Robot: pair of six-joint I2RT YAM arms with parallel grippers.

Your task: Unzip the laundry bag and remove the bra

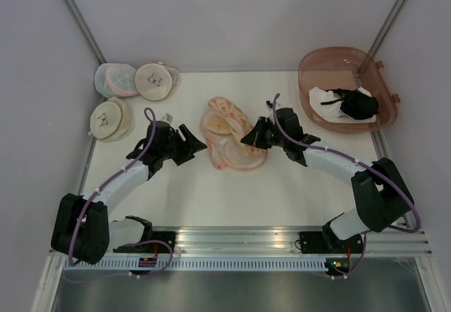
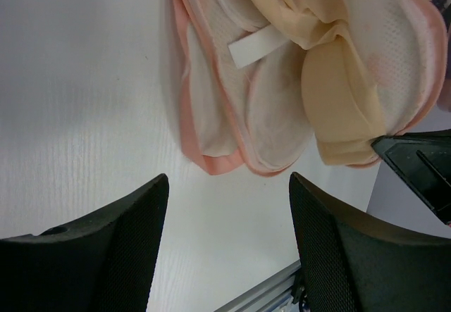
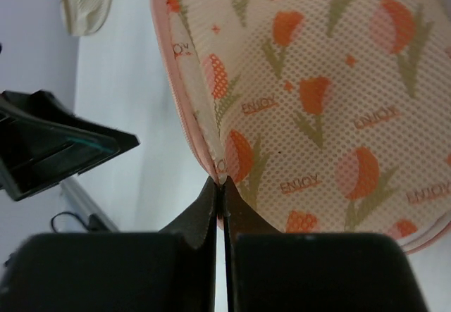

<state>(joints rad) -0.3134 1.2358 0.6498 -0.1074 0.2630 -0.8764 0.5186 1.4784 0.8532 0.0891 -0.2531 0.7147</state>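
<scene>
The peach laundry bag (image 1: pixel 239 153) lies open at the table's middle. Its printed flap fills the right wrist view (image 3: pixel 338 79). The beige bra (image 1: pixel 224 123) lies inside it, its cup showing in the left wrist view (image 2: pixel 342 94) against the bag's white mesh lining (image 2: pixel 275 115). My right gripper (image 1: pixel 248 137) is at the bag's right side, shut on the flap's zip edge (image 3: pixel 220 184). My left gripper (image 1: pixel 195 144) is open and empty just left of the bag, over bare table (image 2: pixel 229 182).
Two round cream pouches (image 1: pixel 156 79) (image 1: pixel 111 118) and a mesh pouch with pink trim (image 1: pixel 114 78) sit at the back left. A brown basket (image 1: pixel 317 65) at the back right holds a black garment (image 1: pixel 358 104) and a white cloth (image 1: pixel 323 99).
</scene>
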